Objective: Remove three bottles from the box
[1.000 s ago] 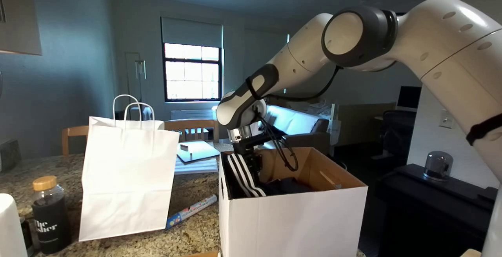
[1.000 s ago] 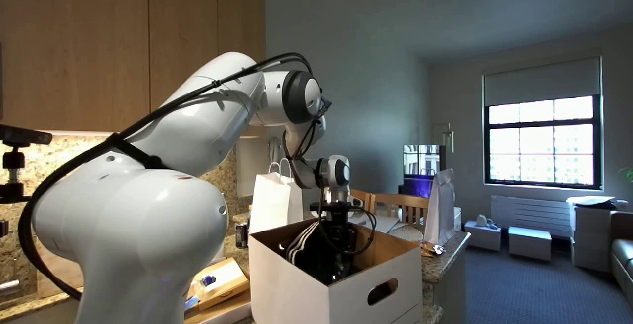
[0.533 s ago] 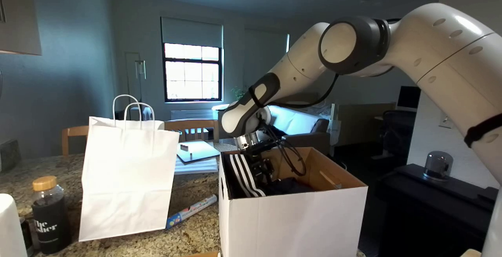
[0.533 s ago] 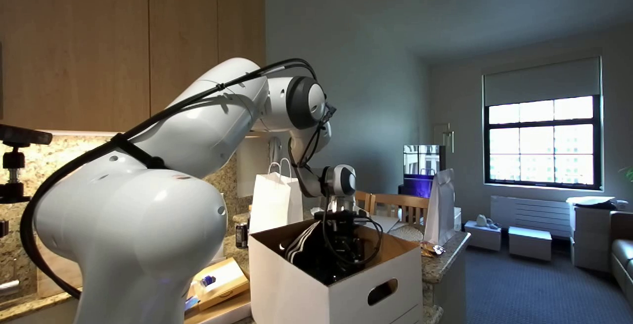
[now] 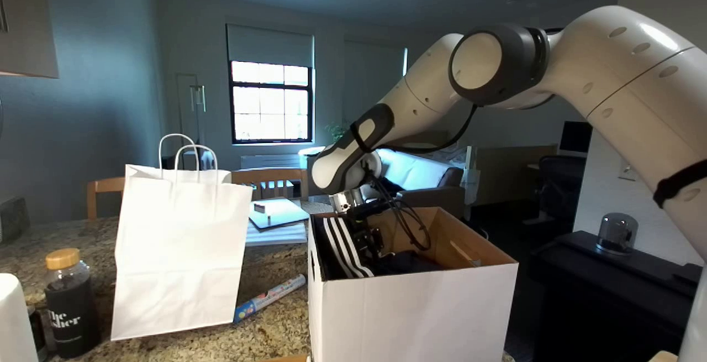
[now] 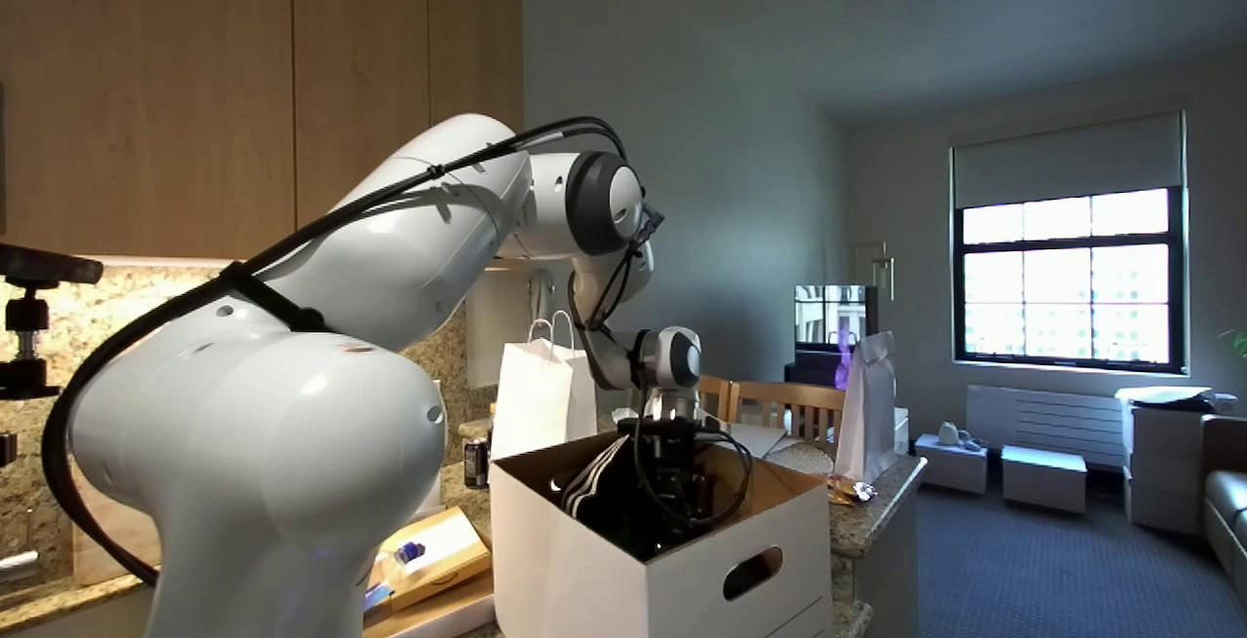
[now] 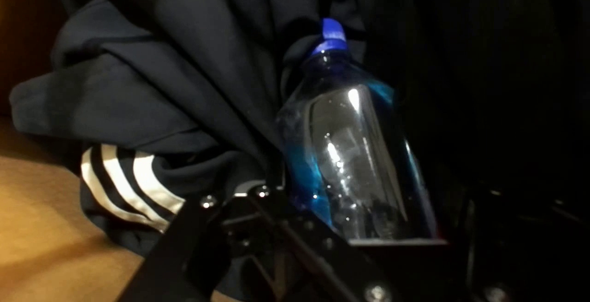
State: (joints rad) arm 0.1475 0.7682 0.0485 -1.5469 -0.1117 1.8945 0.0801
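Could snag when lifting the bottle, owing to clothes bunched beside it (gripper still open, not yet clenched).

One white box, two paper bags, one tan-capped jar, one printed tube; in the wrist view, one blue-capped bottle — too dim there to count further — and one dark cloth with three pale stripes.
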